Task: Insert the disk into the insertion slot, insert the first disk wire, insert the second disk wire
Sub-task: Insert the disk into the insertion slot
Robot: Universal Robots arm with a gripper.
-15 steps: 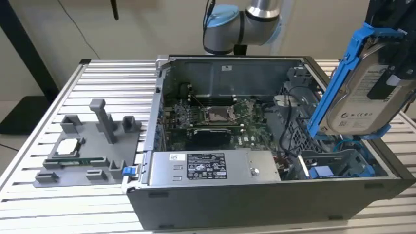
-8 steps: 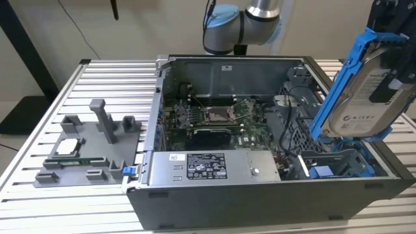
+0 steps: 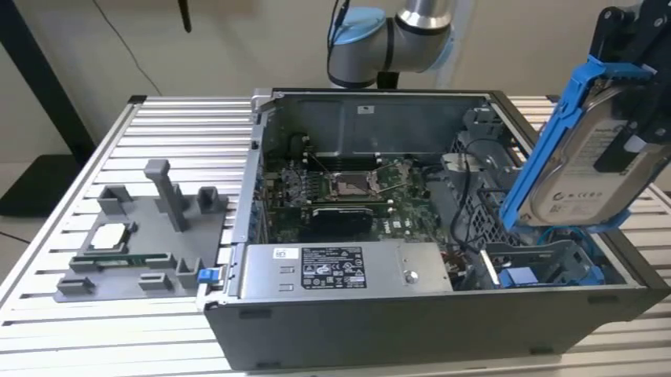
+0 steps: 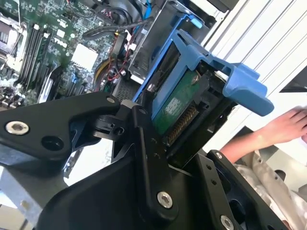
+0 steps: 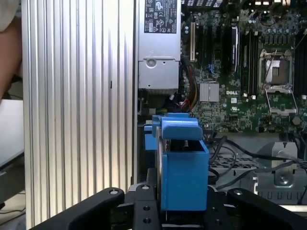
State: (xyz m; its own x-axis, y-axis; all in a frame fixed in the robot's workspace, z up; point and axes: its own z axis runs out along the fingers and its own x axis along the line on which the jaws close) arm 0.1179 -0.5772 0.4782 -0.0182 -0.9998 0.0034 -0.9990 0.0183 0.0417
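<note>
My gripper (image 5: 184,203) is clamped on the disk (image 3: 582,157), with my fingers (image 4: 146,143) pressed against either side of its blue frame (silver body and white label face the exterior camera). I hold the disk tilted, above the open computer case (image 3: 419,330). The insertion slot (image 3: 540,263) sits just below my jaws, close under the disk's lower end, and the disk is not yet in it. The motherboard (image 3: 346,188) and grey power-supply box (image 3: 346,271) lie further off, down inside the case. A person's hand (image 4: 288,125) is near, past the frame's blue handle and apart from it.
</note>
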